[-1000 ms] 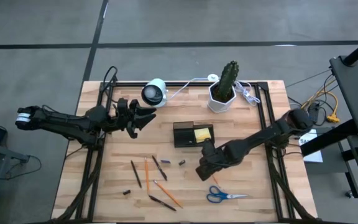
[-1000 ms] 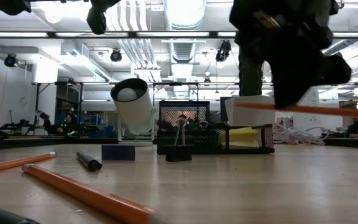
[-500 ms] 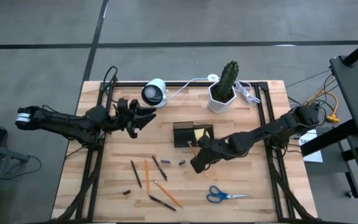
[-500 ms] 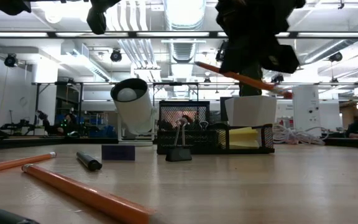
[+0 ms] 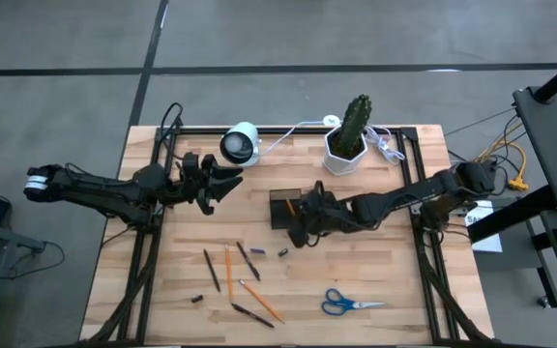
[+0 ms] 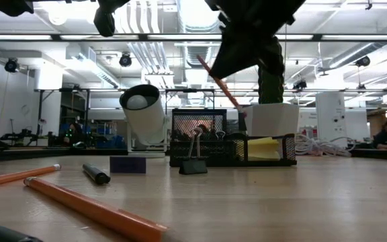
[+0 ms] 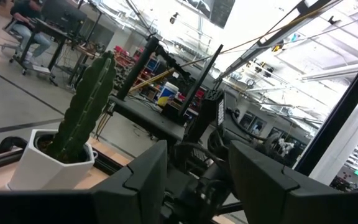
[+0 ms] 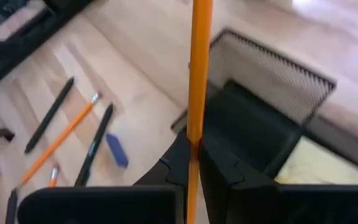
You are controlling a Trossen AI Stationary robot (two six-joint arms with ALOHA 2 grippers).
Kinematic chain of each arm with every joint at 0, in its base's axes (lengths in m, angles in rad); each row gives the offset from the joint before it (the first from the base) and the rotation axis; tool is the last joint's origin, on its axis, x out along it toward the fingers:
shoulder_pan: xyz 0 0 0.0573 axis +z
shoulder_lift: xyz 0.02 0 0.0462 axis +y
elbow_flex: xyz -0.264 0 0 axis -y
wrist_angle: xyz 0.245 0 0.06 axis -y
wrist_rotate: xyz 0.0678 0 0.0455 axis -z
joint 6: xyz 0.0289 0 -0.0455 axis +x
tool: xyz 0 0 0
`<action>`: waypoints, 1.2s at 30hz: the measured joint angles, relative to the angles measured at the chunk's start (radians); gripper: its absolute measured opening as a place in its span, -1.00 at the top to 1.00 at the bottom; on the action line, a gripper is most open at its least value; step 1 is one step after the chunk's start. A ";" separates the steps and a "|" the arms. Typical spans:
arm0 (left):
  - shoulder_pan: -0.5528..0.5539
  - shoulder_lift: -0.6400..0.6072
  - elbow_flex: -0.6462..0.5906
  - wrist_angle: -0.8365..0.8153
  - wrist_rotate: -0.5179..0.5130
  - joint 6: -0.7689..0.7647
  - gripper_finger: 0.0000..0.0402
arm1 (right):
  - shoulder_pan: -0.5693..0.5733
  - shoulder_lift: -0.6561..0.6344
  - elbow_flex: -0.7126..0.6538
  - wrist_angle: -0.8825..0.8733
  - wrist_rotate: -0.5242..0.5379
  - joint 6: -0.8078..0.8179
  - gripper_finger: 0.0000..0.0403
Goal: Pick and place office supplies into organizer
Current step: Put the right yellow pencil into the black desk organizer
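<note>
My right gripper (image 5: 301, 228) hangs over the black mesh organizer (image 5: 286, 209), shut on an orange pencil (image 6: 220, 84). A yellow sticky pad (image 5: 317, 206) lies in the organizer's low compartment. More orange pencils (image 5: 228, 271) and black pens (image 5: 249, 261) lie flat on the wood nearer the front, with small dark stubs (image 5: 283, 253) among them. Blue-handled scissors (image 5: 351, 304) lie at the front right. My left gripper (image 5: 216, 184) stands open and raised at the table's left, with nothing between its fingers (image 7: 148, 183). My right gripper pinches the orange pencil's shaft (image 8: 196, 127) between its two fingers (image 8: 179, 163). It comes from above, slanting in from the table's right. The pencil is lifted clear and steeply tilted. Its lower end (image 6: 242, 109) is just over the organizer's top.
A white hexagonal pot with a cactus (image 5: 346, 150) stands behind the organizer, with white cables (image 5: 385, 145) to its right. A white camera (image 5: 240, 143) sits at the far left. A binder clip (image 6: 193, 158) stands in front of the organizer. Black rails (image 5: 143, 280) run along both table sides.
My right gripper has carried the pencil up and toward the table's far left, from near the scissors to over the organizer, turning as it went. The pencil has tipped from almost level to steeply slanted. The gripper stays shut on it.
</note>
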 joint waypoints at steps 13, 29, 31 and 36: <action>0.000 0.000 0.001 0.000 0.000 -0.001 0.22 | -0.096 0.000 -0.001 0.165 0.087 -0.149 0.94; 0.000 0.000 0.001 0.000 0.000 -0.003 0.22 | -0.177 0.000 -0.002 0.245 0.129 -0.244 0.94; 0.000 0.000 0.001 0.000 0.001 -0.003 0.22 | -0.184 0.000 -0.002 0.247 0.128 -0.251 0.94; 0.000 0.000 0.001 0.000 0.011 -0.003 0.22 | -0.205 0.000 -0.002 0.255 0.129 -0.309 0.94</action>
